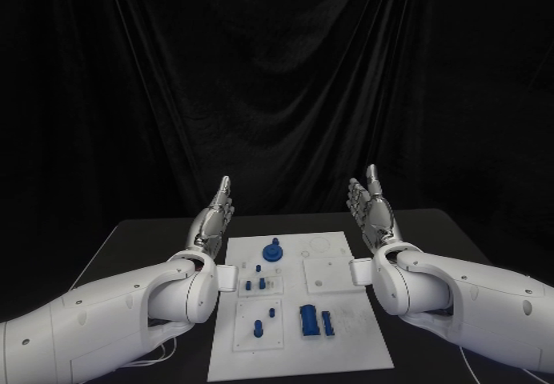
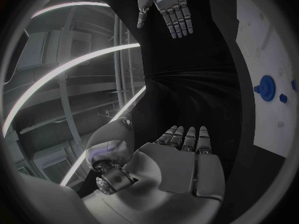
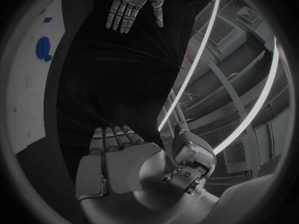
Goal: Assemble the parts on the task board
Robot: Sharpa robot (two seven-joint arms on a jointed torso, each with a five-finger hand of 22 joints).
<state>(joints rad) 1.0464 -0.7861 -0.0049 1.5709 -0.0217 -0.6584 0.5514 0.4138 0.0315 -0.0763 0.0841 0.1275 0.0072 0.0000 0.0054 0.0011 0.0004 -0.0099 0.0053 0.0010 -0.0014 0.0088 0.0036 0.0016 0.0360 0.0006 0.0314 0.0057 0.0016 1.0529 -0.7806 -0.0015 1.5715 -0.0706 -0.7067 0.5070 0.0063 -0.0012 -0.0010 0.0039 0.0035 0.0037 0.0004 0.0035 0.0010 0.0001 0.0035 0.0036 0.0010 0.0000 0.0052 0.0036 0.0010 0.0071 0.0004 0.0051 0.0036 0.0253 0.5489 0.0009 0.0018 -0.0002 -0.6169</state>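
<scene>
The white task board [image 1: 347, 352] lies flat in the middle of the black table. On it are a round blue part with a knob [image 1: 274, 252], some small blue pegs [image 1: 260, 284] and a larger blue block [image 1: 311, 320] nearer me. My left hand [image 1: 214, 218] is raised above the board's left edge, fingers straight and together, holding nothing. My right hand [image 1: 371, 210] is raised the same way over the right edge. The left wrist view shows my left hand [image 2: 177, 157], the right hand [image 2: 168, 7] across from it and the round blue part [image 2: 268, 88].
The black table [image 1: 150, 240] extends beyond the board on both sides, with a black curtain [image 1: 289, 96] behind. Clear square plates [image 1: 327, 272] sit on the board. The right wrist view shows the board's edge [image 3: 28, 94].
</scene>
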